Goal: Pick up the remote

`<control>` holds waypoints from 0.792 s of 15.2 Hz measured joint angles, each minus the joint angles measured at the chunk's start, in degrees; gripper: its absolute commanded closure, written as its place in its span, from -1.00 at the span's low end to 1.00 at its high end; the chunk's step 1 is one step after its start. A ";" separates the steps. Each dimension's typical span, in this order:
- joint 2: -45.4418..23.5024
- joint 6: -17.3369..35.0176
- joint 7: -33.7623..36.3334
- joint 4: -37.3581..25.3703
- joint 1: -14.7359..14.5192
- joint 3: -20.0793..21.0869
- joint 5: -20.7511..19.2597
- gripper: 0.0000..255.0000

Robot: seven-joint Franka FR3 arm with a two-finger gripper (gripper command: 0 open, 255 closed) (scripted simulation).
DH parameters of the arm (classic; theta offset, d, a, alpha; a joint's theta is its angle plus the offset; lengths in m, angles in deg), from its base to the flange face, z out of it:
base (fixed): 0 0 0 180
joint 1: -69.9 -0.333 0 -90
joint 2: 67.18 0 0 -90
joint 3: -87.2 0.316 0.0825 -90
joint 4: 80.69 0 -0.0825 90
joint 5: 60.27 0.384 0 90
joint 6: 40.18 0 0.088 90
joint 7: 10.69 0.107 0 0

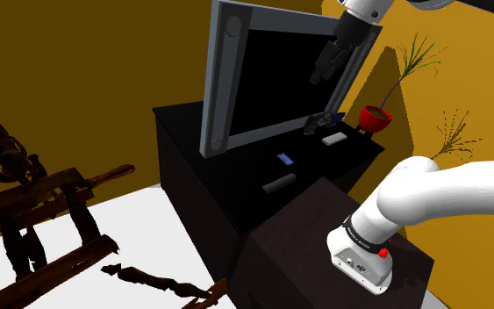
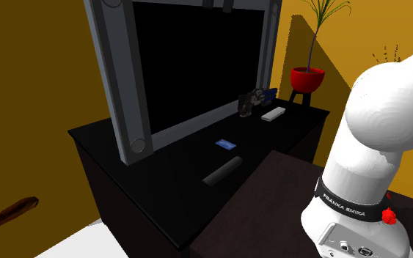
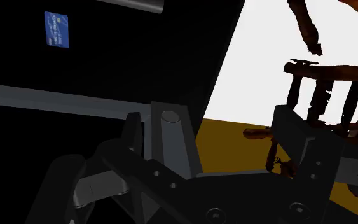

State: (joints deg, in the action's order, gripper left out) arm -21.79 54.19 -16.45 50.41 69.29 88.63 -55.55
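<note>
A dark, bar-shaped remote lies near the front edge of the black cabinet, in front of the big grey-framed television. A small blue card lies just behind it. My gripper hangs high in front of the screen's upper corner, well above the cabinet top and away from the remote. In the wrist view the gripper is open with nothing between its fingers, and one end of the remote shows beyond the card.
A white flat device and a small dark ornament sit at the cabinet's far end, beside a red plant pot. A dark wooden chair stands on the white floor. The stand abuts the cabinet.
</note>
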 measured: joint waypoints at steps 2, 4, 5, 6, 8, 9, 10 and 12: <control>0.26 0.62 -0.84 0.96 -0.26 -0.16 -0.15 -1.00; 0.87 3.05 -3.79 4.28 -1.13 -0.77 -0.68 -1.00; 1.20 4.67 -5.52 6.41 -1.62 -1.13 -1.01 -1.00; 1.37 6.11 -7.50 8.19 -2.05 -1.73 -1.47 -1.00; 1.94 9.29 -11.30 12.23 -2.98 -2.71 -2.33 -1.00; 1.92 11.13 -13.27 14.23 -3.42 -3.28 -2.81 -1.00; 2.13 12.65 -14.95 16.09 -3.96 -3.58 -3.15 -1.00; 2.44 15.86 -18.85 19.88 -4.71 -4.84 -4.25 -1.00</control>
State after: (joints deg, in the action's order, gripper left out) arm -19.35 70.05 -35.30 70.29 64.58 83.79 -59.80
